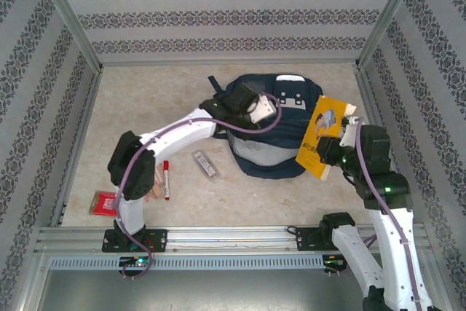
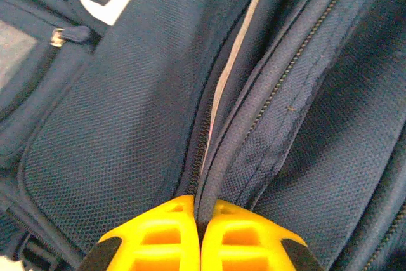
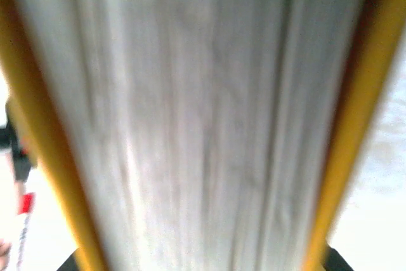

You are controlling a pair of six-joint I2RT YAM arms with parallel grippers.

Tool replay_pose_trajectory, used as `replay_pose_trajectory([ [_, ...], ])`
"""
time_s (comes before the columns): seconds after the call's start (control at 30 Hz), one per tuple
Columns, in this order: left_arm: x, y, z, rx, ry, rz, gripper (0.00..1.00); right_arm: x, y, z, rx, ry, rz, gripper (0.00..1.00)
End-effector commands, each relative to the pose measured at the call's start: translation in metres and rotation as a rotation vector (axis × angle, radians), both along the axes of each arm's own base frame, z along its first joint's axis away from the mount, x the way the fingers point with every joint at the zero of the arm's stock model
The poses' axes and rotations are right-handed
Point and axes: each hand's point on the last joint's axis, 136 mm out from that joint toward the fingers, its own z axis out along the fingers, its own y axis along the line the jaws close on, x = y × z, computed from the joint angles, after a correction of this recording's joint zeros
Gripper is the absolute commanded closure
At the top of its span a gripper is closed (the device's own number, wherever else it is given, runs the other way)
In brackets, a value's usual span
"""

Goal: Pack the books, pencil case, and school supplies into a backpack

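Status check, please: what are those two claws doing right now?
Left claw shut on backpack flap. Right claw grips yellow book. Marker, pencil case on table.

I'd call this a robot test cell in a lab. Bare aluminium posts point(image 1: 68, 16) frame a box, and the walls point(image 1: 218, 16) are flat panels papered in grey ornamental stripes, like a stage set. The tabletop point(image 1: 145, 100) is a pale, marble-look sheet. A slotted metal rail point(image 1: 218, 237) runs along its near edge. Bolted to the rail are the left arm point(image 1: 182, 130) and the right arm point(image 1: 393, 245), both white and black, with purple cables running along them.
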Motion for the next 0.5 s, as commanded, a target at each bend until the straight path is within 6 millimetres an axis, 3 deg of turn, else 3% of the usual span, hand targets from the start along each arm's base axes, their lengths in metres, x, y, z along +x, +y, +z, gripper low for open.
replay_pose_trajectory([
  [0.0,0.005,0.015,0.066,-0.199,0.027,0.093,1.0,-0.002,0.044,0.047,0.169,-0.126,0.233,1.0],
  [0.1,0.017,0.028,0.087,-0.317,0.041,0.139,1.0,-0.017,0.081,0.06,0.336,-0.114,0.46,1.0],
  [0.2,0.031,0.042,0.098,-0.404,0.035,0.182,1.0,-0.031,0.1,0.058,0.458,-0.062,0.599,1.0],
  [0.3,0.037,0.048,0.109,-0.441,0.016,0.174,1.0,-0.04,0.105,0.038,0.508,0.016,0.641,1.0],
  [0.47,0.041,0.052,0.121,-0.455,-0.012,0.153,1.0,-0.042,0.113,-0.013,0.566,0.173,0.63,1.0],
])
